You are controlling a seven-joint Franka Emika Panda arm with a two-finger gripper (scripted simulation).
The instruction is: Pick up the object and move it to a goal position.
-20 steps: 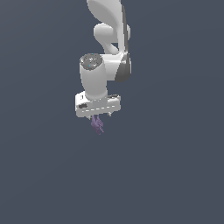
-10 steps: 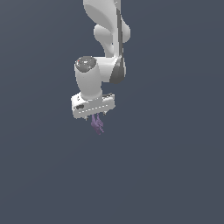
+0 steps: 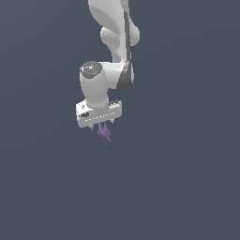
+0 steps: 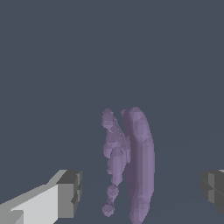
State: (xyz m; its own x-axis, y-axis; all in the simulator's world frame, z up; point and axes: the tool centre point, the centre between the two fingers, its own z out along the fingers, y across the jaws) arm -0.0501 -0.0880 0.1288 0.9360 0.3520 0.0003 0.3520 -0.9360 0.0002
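Object [image 3: 104, 133], purple and lumpy, just below the gripper [image 3: 101, 124] of a white arm [image 3: 112, 42], against a plain dark grey-blue backdrop. In the exterior view, hanging down from under the flat white hand bar, a little toward that view's right of the bar's middle; topmost part tucked up by the short fingers, lower part spreading into small jagged points. No surface or shadow beneath it to be made out (backdrop uniform throughout). Arm entering from the top of the exterior view, bending through a rounded joint with a grey cap [image 3: 91, 69], wrist pointing downward.

From the wrist view, object [image 4: 131, 166] between two dark grey pads: one pad [image 4: 70, 192] on a pale finger, the other pad [image 4: 213, 189] at the frame's far edge. Made up of a long smooth purple lobe and, beside it, a thinner knobbly strand of bead-like bumps, the two joined partway along. Clear backdrop visible between the object and each pad here, so jaws standing wide apart with no touch on either side in this view. Contact higher up, near the fingers' roots, impossible to judge from either picture (exterior view too small for that).
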